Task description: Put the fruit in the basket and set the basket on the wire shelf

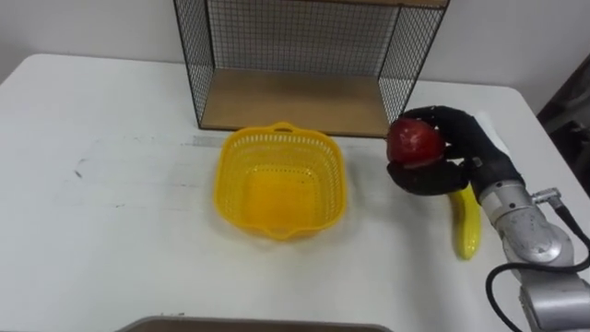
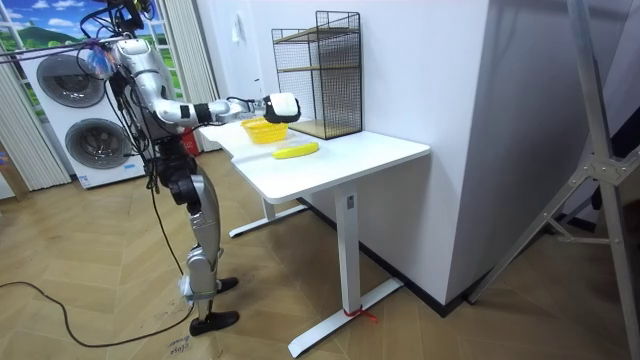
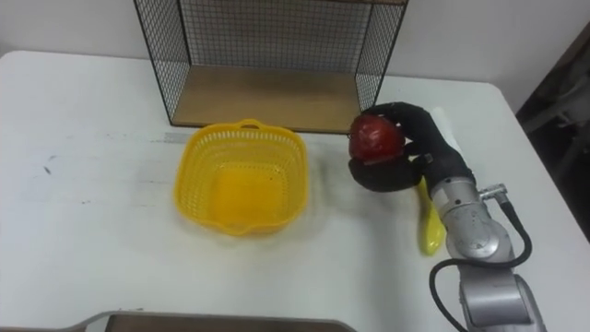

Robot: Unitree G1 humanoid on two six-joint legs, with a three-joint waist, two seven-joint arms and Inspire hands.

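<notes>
A red apple [image 1: 414,142] is held above the white table [image 1: 111,231], with my right hand [image 1: 452,152] shut round it, just right of the basket. The yellow plastic basket [image 1: 281,180] stands empty in the middle of the table, in front of the wire shelf [image 1: 295,65]. A yellow banana [image 1: 467,224] lies on the table under my right wrist, partly hidden by the hand. In the room view I stand at the table's long side with the right hand [image 2: 281,106] stretched out over the basket [image 2: 263,130] and the banana [image 2: 296,151].
The wire shelf has a wooden bottom board [image 1: 295,101] and mesh sides, open towards me. A curved cut-in [image 1: 249,325] shows at the table's near edge. Washing machines [image 2: 70,110] stand behind me in the room view.
</notes>
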